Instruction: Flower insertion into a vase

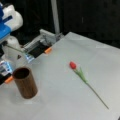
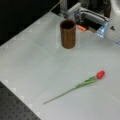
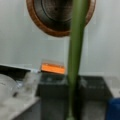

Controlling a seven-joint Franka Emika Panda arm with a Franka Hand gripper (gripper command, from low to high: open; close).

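Observation:
The dark reddish-brown vase (image 1: 25,83) (image 2: 67,33) stands upright on the white table, its mouth empty in both front views. In the wrist view its rim (image 3: 37,22) lies at the top, seen from above. A thick green stem (image 3: 75,62) runs down the middle of that view, in the air and crossing the vase's right rim. A thin piece of this stem (image 1: 15,48) (image 2: 56,5) shows in both front views. The gripper's fingers show at the far left edge of one front view; in the other, only the white and blue arm (image 1: 10,20) shows. A red tulip (image 1: 73,65) (image 2: 100,74) lies flat on the table, apart from the vase.
The arm's metal mounting with orange clamps (image 1: 48,50) (image 2: 81,28) (image 3: 52,68) sits at the table's edge behind the vase. A grey pole (image 1: 55,15) rises beside it. A black perforated board (image 2: 12,107) borders the white table (image 1: 75,105).

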